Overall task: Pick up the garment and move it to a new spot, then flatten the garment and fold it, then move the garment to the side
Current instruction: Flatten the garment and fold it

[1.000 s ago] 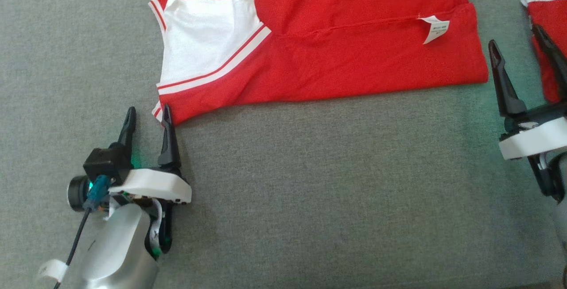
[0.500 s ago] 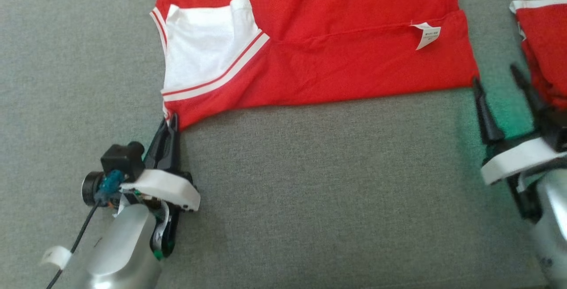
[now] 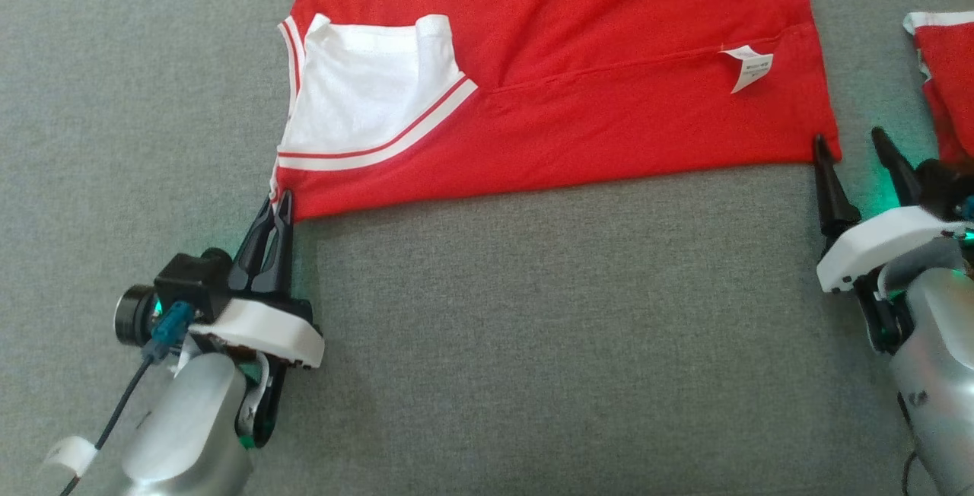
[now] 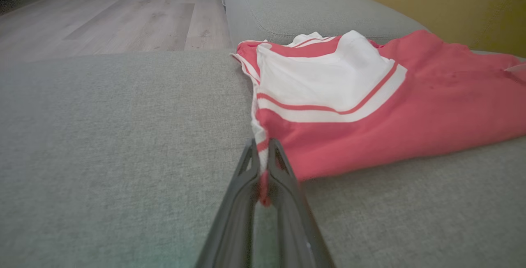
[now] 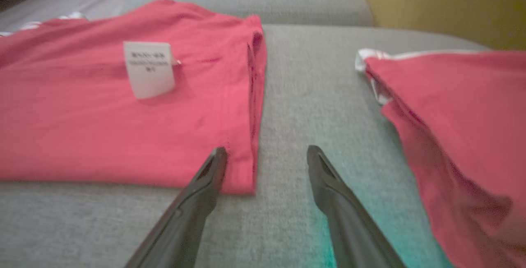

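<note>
snugly inside left claw: corner of garment

Red garment with white striped sleeve, flat on the grey cushion, care tag up

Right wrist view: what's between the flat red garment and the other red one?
In the right wrist view, bare grey cushion, with the open right gripper at its near end.
</note>
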### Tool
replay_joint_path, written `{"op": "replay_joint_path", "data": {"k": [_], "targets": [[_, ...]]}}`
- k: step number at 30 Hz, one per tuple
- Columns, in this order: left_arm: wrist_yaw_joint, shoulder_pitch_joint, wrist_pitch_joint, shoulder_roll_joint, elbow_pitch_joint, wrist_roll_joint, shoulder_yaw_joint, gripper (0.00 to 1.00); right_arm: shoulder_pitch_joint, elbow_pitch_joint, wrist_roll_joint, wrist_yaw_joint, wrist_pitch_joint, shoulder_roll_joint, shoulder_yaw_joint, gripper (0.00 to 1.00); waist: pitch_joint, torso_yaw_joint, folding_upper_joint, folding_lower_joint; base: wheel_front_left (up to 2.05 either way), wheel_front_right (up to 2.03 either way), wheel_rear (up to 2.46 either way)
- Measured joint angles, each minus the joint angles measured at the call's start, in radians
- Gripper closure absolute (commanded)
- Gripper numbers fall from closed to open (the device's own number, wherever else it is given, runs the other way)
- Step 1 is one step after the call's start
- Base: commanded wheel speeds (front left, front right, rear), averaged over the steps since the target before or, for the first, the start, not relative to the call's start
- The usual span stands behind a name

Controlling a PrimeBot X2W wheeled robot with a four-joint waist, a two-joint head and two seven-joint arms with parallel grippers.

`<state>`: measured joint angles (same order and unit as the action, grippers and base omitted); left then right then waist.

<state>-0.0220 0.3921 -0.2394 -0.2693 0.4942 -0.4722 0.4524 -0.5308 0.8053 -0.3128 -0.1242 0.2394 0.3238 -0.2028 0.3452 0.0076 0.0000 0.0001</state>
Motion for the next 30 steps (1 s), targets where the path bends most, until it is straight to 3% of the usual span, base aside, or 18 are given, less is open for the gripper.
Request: {"op": "replay_joint_path", "data": {"k": [1, 2, 5, 8, 14, 20, 30], "targets": [[0.0, 0.002, 0.0, -0.001, -0.001, 0.001, 0.0, 1.0, -0.013, 0.027, -0.007, 0.0, -0.014, -0.001, -0.006, 0.01, 0.003, 0.001, 0.0, 0.0, 0.0, 0.0, 0.0], [0.0, 0.005, 0.0, -0.002, -0.001, 0.005, 0.001, 1.0, -0.025, 0.051, -0.016, 0.0, -0.027, -0.002, -0.01, 0.11, 0.005, 0.002, 0.0, 0.0, 0.0, 0.0, 0.0], [0.001, 0.016, -0.001, -0.003, -0.007, 0.016, 0.006, 1.0, -0.068, 0.094, -0.05, 0.0, -0.057, -0.006, -0.035, 1.0, 0.011, 0.007, 0.0, 0.0, 0.0, 0.0, 0.0], [0.005, 0.019, -0.001, -0.003, -0.01, 0.016, 0.01, 1.0, -0.104, 0.109, -0.091, 0.0, -0.097, -0.006, -0.087, 1.0, 0.01, 0.012, 0.0, 0.0, 0.0, 0.0, 0.0], [0.004, 0.001, -0.01, -0.018, -0.045, 0.025, -0.002, 1.0, -0.099, 0.12, -0.101, 0.0, -0.071, 0.009, -0.162, 1.0, -0.023, -0.001, 0.0, 0.0, 0.0, 0.0, 0.0], [0.004, -0.13, -0.01, -0.052, -0.145, 0.036, -0.02, 1.0, -0.009, 0.076, -0.135, 0.0, -0.053, 0.044, -0.229, 1.0, -0.073, -0.02, 0.0, -0.0001, 0.0, 0.0, 0.0], [0.004, -0.323, 0.004, -0.102, -0.303, 0.051, 0.01, 1.0, 0.186, -0.079, -0.147, 0.0, -0.04, 0.151, -0.205, 1.0, -0.1, -0.035, 0.0, -0.0002, 0.0, 0.0, 0.0]]}}
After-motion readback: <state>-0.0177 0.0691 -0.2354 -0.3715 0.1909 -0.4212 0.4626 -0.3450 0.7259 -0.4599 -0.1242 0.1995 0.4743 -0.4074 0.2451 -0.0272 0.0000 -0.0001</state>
